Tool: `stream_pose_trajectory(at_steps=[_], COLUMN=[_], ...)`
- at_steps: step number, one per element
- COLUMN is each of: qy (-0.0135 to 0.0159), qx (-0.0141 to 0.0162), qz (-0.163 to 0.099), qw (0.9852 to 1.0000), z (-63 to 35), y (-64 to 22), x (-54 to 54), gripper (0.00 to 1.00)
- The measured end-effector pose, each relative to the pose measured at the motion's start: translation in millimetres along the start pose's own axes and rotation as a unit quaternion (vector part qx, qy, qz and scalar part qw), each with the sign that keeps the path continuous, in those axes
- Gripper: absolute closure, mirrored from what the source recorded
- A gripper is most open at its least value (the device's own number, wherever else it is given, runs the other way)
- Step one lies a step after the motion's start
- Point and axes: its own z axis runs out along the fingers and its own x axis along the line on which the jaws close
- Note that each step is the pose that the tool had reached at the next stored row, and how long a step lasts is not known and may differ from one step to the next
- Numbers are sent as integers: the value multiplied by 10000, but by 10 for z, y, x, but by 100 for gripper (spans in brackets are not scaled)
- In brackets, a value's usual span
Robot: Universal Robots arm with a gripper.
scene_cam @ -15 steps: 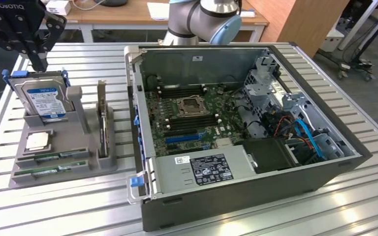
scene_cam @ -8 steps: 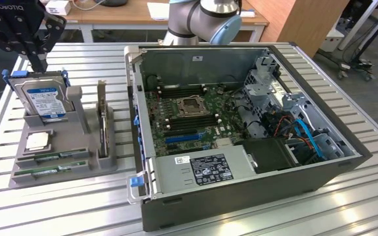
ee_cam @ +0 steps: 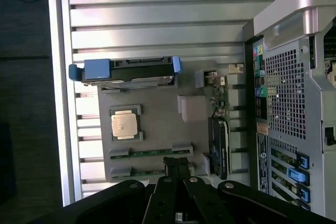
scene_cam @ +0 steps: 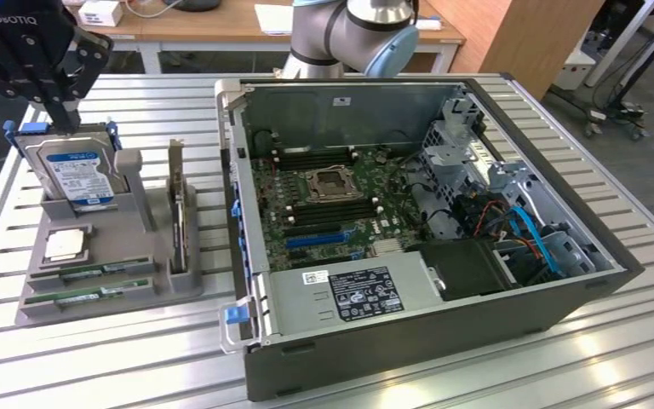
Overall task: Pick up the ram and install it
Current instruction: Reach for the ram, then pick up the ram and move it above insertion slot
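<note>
Gripper marked ROBOTIQ, jaws pressed together, empty, high over grey holder carrying ram

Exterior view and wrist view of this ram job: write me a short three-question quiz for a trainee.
1. How many ram sticks lie in the grey holder? A one, B two, C four.
2. True or false: the fingers are clamped on a ram stick.
3. Which blue-labelled part stands upright at the far end of the holder in the exterior view?
Key: 1 B. 2 False: both sticks lie in the holder. 3 The hard drive.
</note>
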Motion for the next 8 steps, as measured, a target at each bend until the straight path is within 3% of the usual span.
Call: stream_pose_trajectory(at_steps=[8], qy=[0], qx=[0], qz=[0], qw=[10000], z=[-1], y=[-27], x=[-2], gripper=[90])
